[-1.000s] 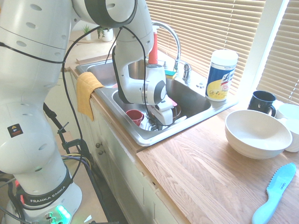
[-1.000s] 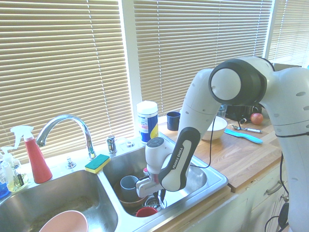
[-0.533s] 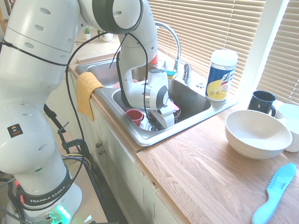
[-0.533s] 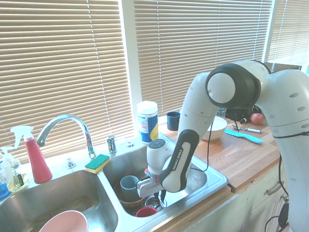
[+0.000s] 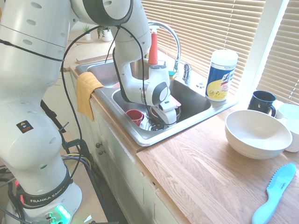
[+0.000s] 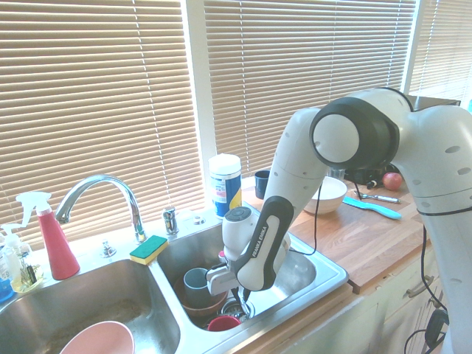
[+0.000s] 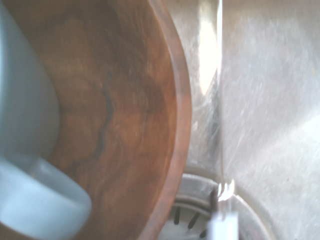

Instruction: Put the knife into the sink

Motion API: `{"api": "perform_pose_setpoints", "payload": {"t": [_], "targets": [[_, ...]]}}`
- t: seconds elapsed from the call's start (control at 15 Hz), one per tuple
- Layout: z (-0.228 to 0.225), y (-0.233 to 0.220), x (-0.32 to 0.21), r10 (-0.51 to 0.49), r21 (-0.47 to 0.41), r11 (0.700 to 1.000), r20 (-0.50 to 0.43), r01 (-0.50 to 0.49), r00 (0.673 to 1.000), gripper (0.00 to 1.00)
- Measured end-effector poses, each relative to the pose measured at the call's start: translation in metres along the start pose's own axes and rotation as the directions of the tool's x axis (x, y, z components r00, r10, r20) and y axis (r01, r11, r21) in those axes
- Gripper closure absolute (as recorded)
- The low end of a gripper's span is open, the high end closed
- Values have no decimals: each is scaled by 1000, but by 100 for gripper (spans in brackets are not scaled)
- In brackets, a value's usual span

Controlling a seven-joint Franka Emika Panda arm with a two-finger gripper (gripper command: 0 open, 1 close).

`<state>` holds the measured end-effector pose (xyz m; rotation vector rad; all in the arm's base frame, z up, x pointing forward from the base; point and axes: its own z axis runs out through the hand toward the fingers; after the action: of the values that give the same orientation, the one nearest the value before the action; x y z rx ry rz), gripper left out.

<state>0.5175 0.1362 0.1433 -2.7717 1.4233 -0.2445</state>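
My gripper [image 6: 240, 301] reaches down into the sink [image 6: 333, 278], the steel basin nearest the wooden counter, low over the dishes by the drain. From the first exterior view the gripper [image 5: 164, 122] sits beside a red cup [image 5: 135, 115]. The knife [image 7: 220, 100] shows only in the wrist view: a narrow silver blade stretches over the sink floor, and its white handle end [image 7: 223, 227] is at the picture's bottom edge above the drain. No exterior view shows whether it is held. A brown wooden bowl [image 7: 125, 125] with a blue-grey cup [image 6: 196, 282] lies close beside it.
A white bowl [image 5: 257, 133], a dark mug [image 5: 261, 101], a wipes canister [image 5: 221, 74] and a light-blue plastic knife [image 5: 275, 192] stand on the counter. A yellow cloth [image 5: 86, 91] hangs over the rim. The faucet [image 6: 103, 188], sponge [image 6: 149, 248] and red spray bottle [image 6: 55, 240] line the back.
The arm's upper links have leaned slightly toward the faucet side. The hand has turned a little but stays low in the same basin.
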Motion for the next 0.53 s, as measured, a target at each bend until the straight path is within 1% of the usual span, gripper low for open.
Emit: {"api": "perform_pose_setpoints", "payload": {"t": [0.27,0.4,0.53], "targets": [[-16,-3,8,-15,-1,1000,-17,15,1000,0],[-50,-12,10,-62,-8,998,-29,62,998,0],[-97,-21,8,-133,-11,991,-9,132,991,0]]}}
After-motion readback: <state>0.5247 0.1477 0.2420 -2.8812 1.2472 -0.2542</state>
